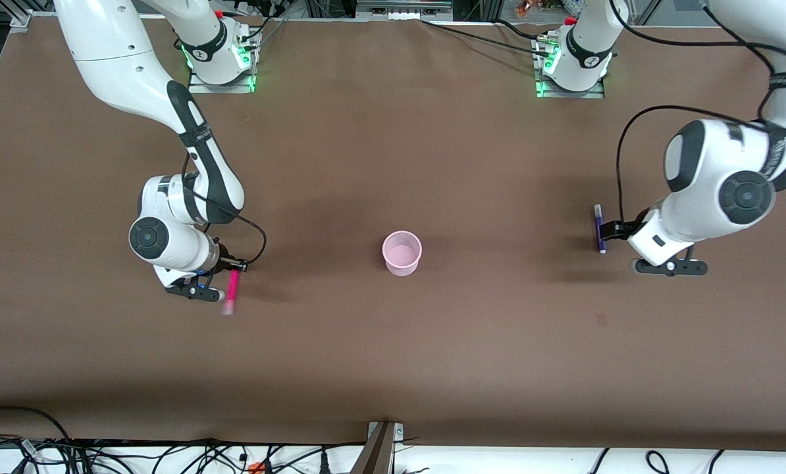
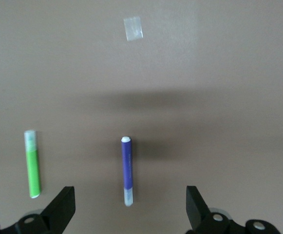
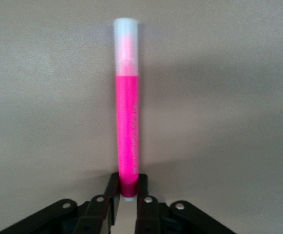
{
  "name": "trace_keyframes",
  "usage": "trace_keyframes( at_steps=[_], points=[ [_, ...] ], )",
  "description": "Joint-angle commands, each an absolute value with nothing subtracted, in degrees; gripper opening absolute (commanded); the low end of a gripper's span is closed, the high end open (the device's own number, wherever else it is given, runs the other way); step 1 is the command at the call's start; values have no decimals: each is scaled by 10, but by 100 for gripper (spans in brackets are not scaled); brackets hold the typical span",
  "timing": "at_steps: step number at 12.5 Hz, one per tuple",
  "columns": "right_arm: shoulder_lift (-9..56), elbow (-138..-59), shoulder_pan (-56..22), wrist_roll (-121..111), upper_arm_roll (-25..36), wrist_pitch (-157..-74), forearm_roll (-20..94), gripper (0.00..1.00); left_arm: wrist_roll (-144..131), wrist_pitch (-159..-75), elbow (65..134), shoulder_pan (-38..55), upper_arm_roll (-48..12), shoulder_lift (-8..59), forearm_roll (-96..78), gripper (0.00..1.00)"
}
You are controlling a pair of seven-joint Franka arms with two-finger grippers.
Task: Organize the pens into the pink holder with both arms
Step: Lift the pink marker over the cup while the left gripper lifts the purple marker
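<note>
Holder point(image 1: 401, 252), pale pink, upright at table centre, looks empty; central spot suits both arms. Magenta pen point(image 3: 126, 112) toward right arm's end, clamped by one end in right gripper point(image 3: 127, 194), capped end sticking out, ready to carry to holder. Purple pen point(image 2: 127, 170) lies on table toward left arm's end, under left gripper point(image 2: 130, 207), jaws wide apart straddling it, no contact. Green pen point(image 2: 32, 164) flat beside purple. Yellow pen not seen, possibly hidden.
</note>
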State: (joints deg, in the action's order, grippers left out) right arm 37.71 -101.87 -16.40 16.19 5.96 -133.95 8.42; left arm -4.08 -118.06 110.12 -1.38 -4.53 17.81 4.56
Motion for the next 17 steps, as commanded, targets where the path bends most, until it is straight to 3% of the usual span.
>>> trace_keyframes(
  at_steps=[1, 3, 6, 9, 12, 17],
  points=[
    [379, -1000, -164, 155, 56, -1327, 93, 0, -47, -1218, 1144, -18, -47, 166, 62, 100],
    [376, -970, -166, 161, 55, -1272, 96, 0, -45, -1226, 1144, -32, -47, 182, 62, 100],
    [367, -876, -170, 224, 39, -1101, 213, 0, -41, -1244, 1156, -39, -47, 197, 63, 100],
    [367, -799, -177, 326, 26, -990, 360, 0, -40, -1401, 1238, -43, -46, 188, 64, 100],
    [371, -793, -192, 452, -1, -1024, 515, 0, -40, -1492, 1252, -59, -45, 229, 71, 100],
    [402, -794, -276, 597, -2, -1179, 736, 0, -40, -1494, 1241, -67, -45, 258, 71, 100]
  ],
)
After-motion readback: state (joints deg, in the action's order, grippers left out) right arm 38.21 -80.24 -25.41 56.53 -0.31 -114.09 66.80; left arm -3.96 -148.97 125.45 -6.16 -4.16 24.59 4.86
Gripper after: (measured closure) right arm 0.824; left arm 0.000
